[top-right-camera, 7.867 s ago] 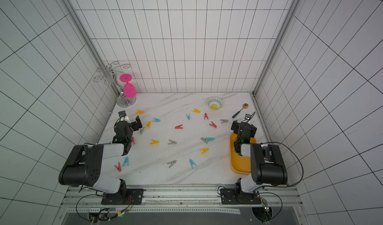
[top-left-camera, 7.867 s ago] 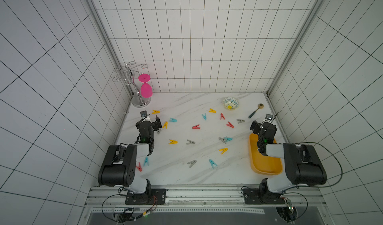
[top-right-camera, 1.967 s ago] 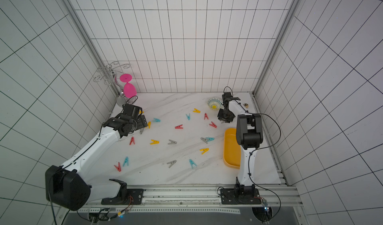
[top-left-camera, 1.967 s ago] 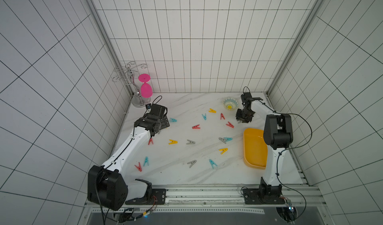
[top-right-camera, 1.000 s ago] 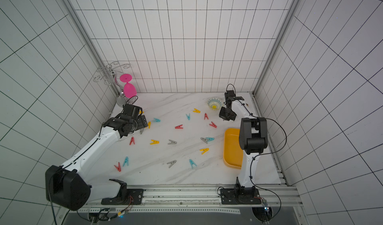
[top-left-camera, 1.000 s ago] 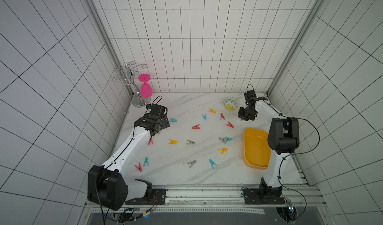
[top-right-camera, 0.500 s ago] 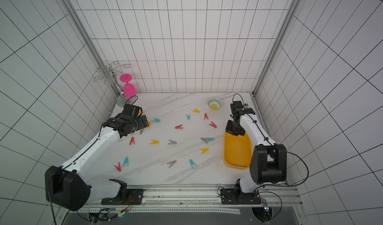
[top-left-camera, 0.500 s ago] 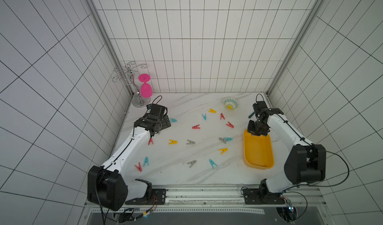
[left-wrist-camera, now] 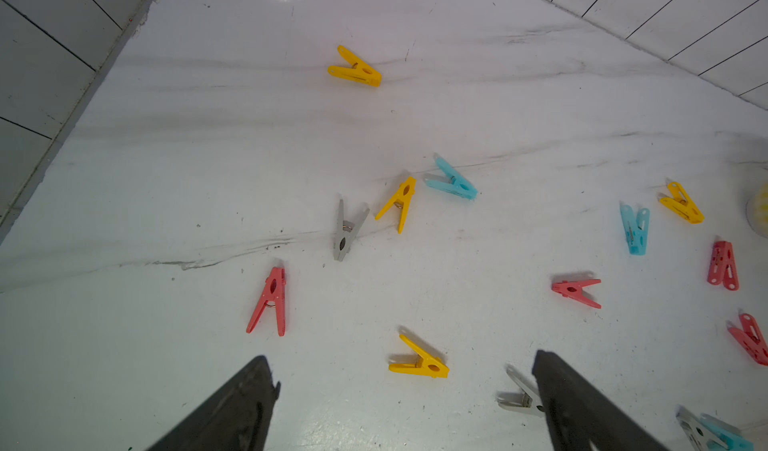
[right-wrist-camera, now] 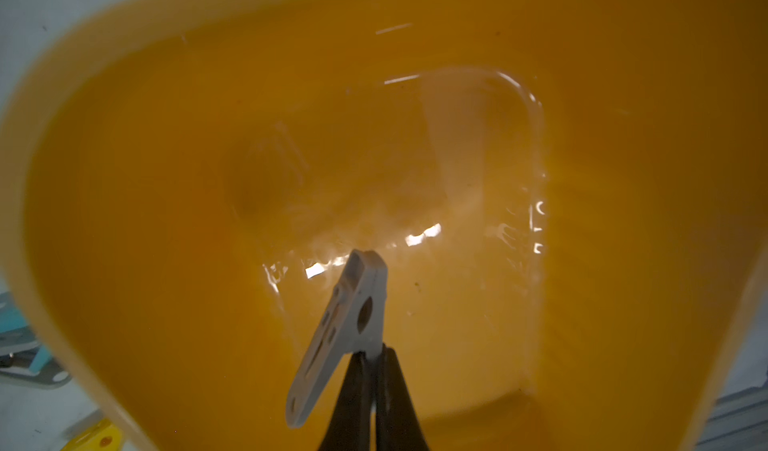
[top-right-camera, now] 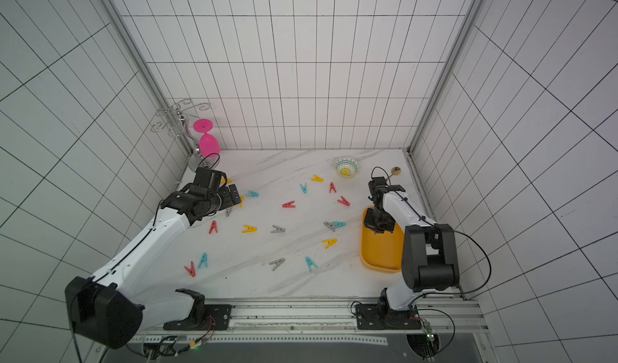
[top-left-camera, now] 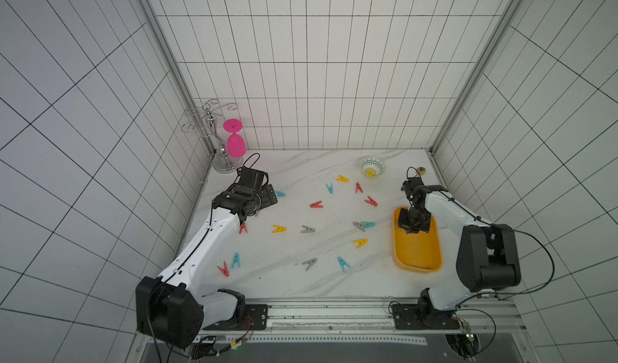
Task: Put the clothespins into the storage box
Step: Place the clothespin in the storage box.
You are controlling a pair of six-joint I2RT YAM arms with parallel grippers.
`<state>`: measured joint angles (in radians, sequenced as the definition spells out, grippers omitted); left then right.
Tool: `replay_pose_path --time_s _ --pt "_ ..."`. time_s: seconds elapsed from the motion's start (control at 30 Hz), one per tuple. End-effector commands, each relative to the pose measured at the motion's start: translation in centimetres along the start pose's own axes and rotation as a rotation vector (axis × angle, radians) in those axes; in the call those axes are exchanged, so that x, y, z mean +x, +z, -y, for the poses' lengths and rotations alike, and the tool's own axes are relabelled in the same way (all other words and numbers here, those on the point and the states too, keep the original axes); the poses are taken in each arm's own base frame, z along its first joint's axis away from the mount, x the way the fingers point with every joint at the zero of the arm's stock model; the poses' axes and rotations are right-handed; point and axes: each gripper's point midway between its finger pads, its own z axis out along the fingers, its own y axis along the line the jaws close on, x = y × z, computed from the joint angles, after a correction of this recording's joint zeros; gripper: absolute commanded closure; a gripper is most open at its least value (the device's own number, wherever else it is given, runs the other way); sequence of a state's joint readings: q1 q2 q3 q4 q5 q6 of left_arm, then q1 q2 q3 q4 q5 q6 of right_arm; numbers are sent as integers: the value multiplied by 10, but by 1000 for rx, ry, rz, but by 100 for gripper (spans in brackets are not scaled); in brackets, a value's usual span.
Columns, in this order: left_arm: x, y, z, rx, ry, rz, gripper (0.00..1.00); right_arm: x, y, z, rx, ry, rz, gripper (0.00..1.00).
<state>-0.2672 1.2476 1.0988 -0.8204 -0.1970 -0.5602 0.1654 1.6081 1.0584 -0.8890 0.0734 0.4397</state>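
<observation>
Left arm [top-left-camera: 207, 241]: bent sharply at a raised elbow out over the front-left corner of the counter [top-left-camera: 294, 281], the forearm reaching toward its back-left corner.
Left wrist: turned toward the counter's middle and tilted downward.
Left claw [top-left-camera: 268, 197]: jaws spread wide, gripping nothing, held above the counter near its left edge.
Right arm [top-left-camera: 446, 211]: rises from the front-right corner with the elbow folded high, and the forearm runs back along the right edge.
Right wrist: bent over sharply, pointing down.
Right claw [right-wrist-camera: 373, 356]: pinched tight on one leg of a grey clothespin [right-wrist-camera: 347, 324], which sticks out past the tips.
</observation>
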Motion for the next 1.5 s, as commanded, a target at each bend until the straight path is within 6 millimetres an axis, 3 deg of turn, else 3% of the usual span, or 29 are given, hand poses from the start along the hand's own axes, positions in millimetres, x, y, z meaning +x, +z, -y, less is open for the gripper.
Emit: replay_pose_path --time_s 0.0,0.2,0.73,0.9,1.1,1.23,1.33,1.47 --pt "-18 -13 5 25 14 68 1 -15 16 -7 -5 14 39 93" --pt "-23 -15 3 9 23 81 1 -34 35 -19 -21 20 60 93" --pt "-25 -12 0 -20 18 82 1 -62 38 -51 -128 -23 121 81" --pt "-25 -14 -2 -27 18 83 1 -62 15 -51 -150 -35 137 76" --pt "-25 -18 -2 -23 17 87 1 -39 -15 -26 -99 -36 127 64" --pt "-28 -23 -1 -18 19 93 1 -39 -46 -21 -115 -27 174 64" --pt "-30 -26 -3 -27 24 102 1 -53 -79 -37 -167 -80 268 62" --pt "-29 -21 -5 -40 22 96 1 -74 -105 -85 -222 -229 312 58"
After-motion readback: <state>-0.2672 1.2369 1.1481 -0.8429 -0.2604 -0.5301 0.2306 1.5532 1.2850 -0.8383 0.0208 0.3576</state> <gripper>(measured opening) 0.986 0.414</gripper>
